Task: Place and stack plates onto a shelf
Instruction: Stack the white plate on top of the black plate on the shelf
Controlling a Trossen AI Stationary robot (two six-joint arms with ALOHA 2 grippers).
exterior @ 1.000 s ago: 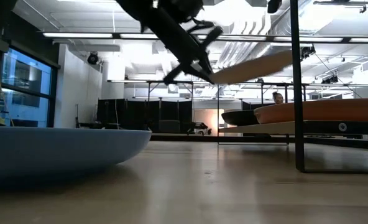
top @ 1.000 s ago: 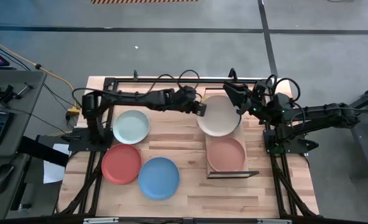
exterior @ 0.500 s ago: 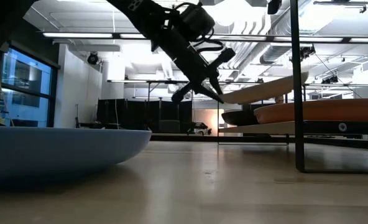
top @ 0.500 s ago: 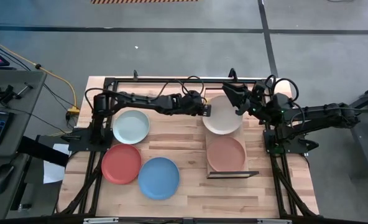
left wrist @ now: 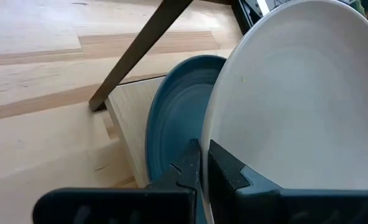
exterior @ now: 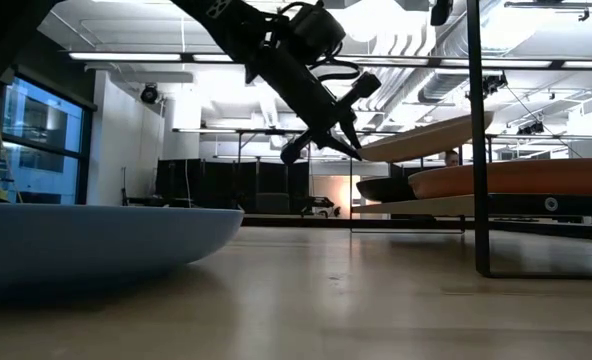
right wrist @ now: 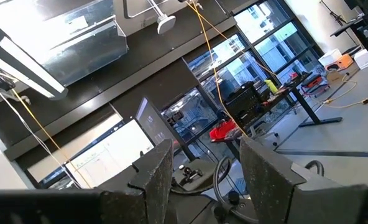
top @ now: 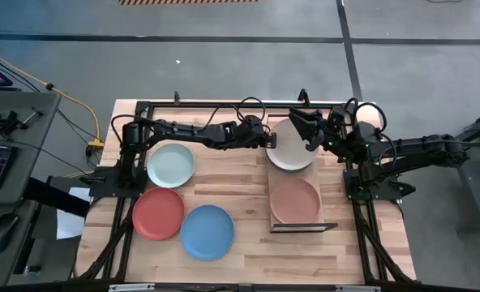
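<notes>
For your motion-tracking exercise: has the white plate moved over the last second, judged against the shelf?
Yes. The white plate, gripped by the left gripper, has moved rightward and down toward the shelf, now above the dark teal plate.

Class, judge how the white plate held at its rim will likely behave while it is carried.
The white plate is probably stiff: held at one edge by the left gripper, it shows no sag. It seems light. Its tilt over the dark teal plate suggests it might slip.
</notes>
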